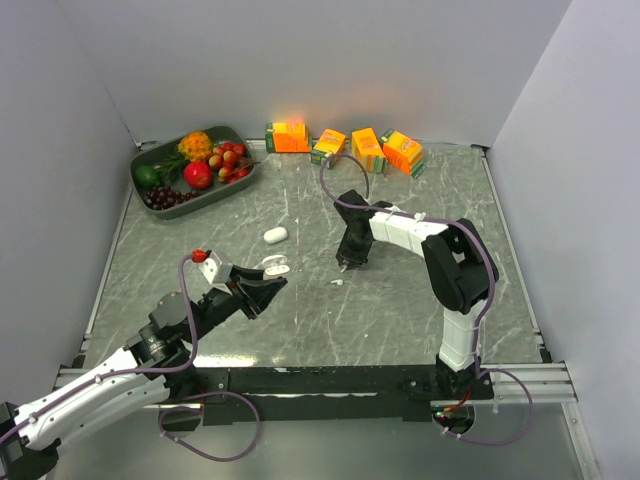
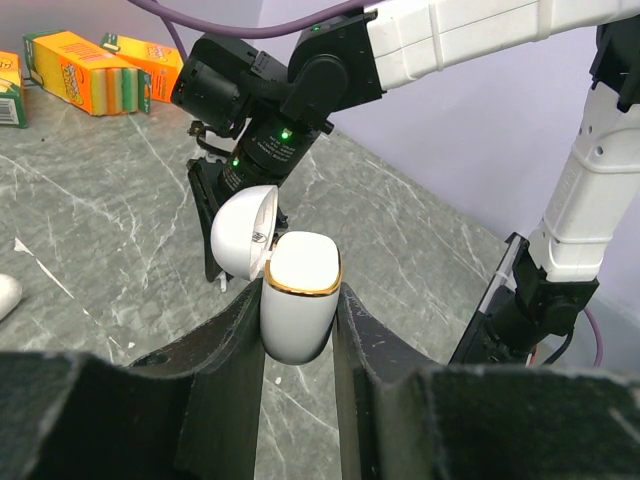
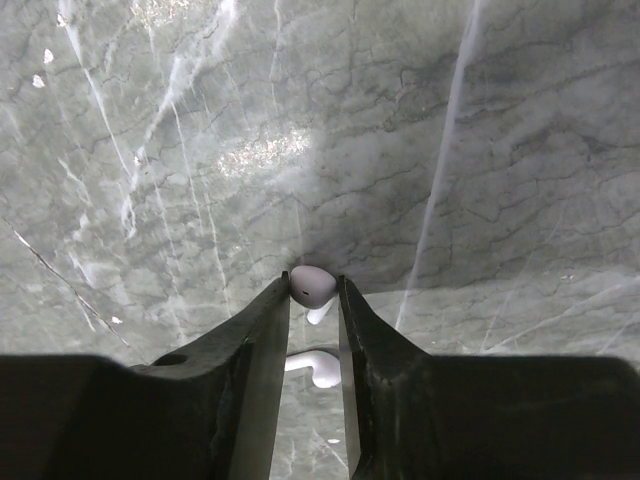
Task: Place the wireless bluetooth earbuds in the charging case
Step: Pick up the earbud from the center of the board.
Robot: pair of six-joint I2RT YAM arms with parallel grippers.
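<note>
- The charging case (image 2: 297,325) is clamped in the left end effector (image 1: 268,283), one finger on each side. It is held up off the counter (image 1: 400,310).
- The lid (image 2: 243,232) is flipped open and leans to one side. The gold-rimmed mouth of the case is turned up and is not covered.
- One earbud (image 3: 312,284) is seen between the tips of the right end effector (image 1: 350,262). The gap looks filled by the earbud, so the earbud is judged to be pinched. It cannot be told whether it is lifted yet or is resting on the counter.
- The round head of the earbud is at the fingertips, and its thin stem sticks out past them toward the counter.
- A second earbud (image 1: 337,283) is seen lying on the counter just beside the right end effector.
- The case lies to the left of the right end effector, near it but not touching, with bare counter between. The right arm is the nearer one to both earbuds.
- For the coming move, the stem will likely have to be pointed down into the open mouth.
- The counter is flat, hard and shiny, so a dropped earbud could slide.
- A small white oval thing (image 1: 275,235) lies behind the case. The fruit tray (image 1: 136,172) and the juice cartons (image 1: 368,150) are kept well apart at the far edge, so room is left for the move.
</note>
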